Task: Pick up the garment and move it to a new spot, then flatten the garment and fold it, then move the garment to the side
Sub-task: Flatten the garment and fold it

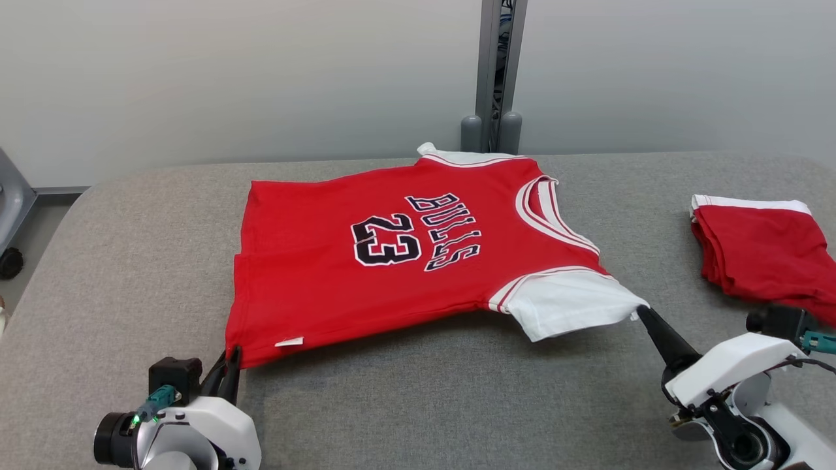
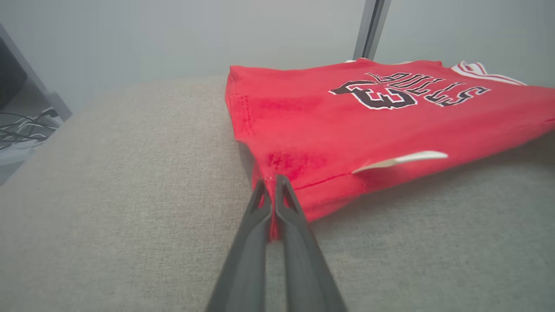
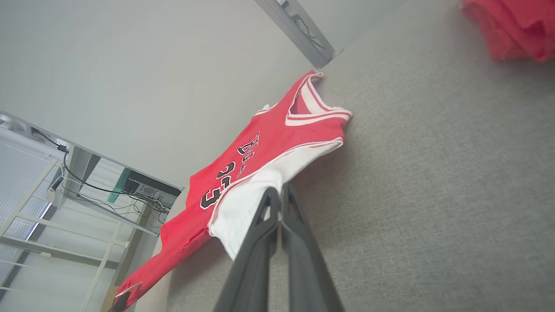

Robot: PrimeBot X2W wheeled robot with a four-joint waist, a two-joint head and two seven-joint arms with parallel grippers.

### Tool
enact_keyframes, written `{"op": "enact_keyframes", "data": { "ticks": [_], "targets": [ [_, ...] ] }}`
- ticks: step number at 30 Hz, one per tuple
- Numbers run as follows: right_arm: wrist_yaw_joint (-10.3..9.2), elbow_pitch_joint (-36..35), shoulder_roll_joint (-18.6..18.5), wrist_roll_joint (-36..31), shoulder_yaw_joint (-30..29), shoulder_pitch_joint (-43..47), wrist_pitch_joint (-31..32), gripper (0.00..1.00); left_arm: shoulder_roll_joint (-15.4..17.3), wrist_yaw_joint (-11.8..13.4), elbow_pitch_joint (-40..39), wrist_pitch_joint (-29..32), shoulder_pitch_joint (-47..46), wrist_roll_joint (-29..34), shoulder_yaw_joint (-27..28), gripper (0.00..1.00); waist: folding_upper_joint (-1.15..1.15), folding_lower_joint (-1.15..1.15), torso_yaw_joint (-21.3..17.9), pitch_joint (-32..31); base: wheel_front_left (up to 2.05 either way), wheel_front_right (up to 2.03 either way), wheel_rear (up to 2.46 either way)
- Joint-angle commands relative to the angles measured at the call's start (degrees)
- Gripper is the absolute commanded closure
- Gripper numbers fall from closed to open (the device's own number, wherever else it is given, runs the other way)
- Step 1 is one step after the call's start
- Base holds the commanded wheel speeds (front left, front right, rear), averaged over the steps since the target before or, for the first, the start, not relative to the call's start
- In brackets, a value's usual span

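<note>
The garment [image 1: 392, 254] is a red jersey with white sleeves, "BULLS" and "23" in black on its front, spread across the grey table [image 1: 418, 405]. My left gripper [image 1: 230, 356] is shut on its near hem corner, which the left wrist view shows as red cloth [image 2: 303, 143] pinched between the fingers [image 2: 247, 242]. My right gripper [image 1: 641, 311] is shut on the tip of the near white sleeve [image 1: 568, 303]. The near edge hangs lifted off the table between the two grips. From the right wrist, the jersey [image 3: 260, 151] stretches away from the fingers [image 3: 303, 255].
A second red garment [image 1: 764, 251], folded with a white band, lies at the table's right edge. A grey post [image 1: 496, 72] stands behind the table against the pale wall. A grey stand [image 1: 13, 209] with a wheel sits off the left edge.
</note>
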Motion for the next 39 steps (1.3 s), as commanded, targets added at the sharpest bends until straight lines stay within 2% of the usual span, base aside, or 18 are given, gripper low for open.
{"op": "enact_keyframes", "data": {
  "ticks": [1,5,10,23,30,39],
  "targets": [
    [0.03,-0.3,-0.7,0.6,-0.1,1.0,0.7,1.00,0.4,0.3,-0.4,-0.1,0.8,0.4,0.3,1.00,0.00,0.00,0.0,0.0,0.00,0.00,0.00],
    [0.03,-2.0,-2.2,1.9,0.7,2.7,3.6,1.00,0.1,-0.3,-1.7,-0.1,2.3,1.9,-0.3,1.00,0.00,0.00,0.3,-0.1,0.00,0.00,0.00],
    [0.03,-4.4,-4.2,2.1,1.8,4.6,5.8,1.00,-0.4,-0.9,0.4,-0.1,4.0,1.6,-0.3,1.00,0.00,0.00,0.4,-0.5,0.00,0.00,0.00],
    [0.03,-9.5,-7.3,3.7,1.0,7.6,8.6,1.00,-1.6,-1.5,1.0,-0.1,6.2,-3.7,4.4,1.00,0.00,0.00,0.3,-1.6,0.00,0.00,0.00],
    [0.03,-11.3,-8.4,3.7,1.5,9.0,10.7,1.00,-2.2,-2.1,4.3,2.9,6.3,-6.4,1.7,1.00,0.00,0.00,0.3,-1.8,0.00,0.00,0.00],
    [0.03,-13.2,-10.1,4.2,1.0,10.9,12.7,1.00,-1.5,-2.1,3.0,6.4,7.6,-10.3,-1.3,1.00,0.00,0.00,0.4,-1.8,0.00,0.00,0.00]
  ]
}}
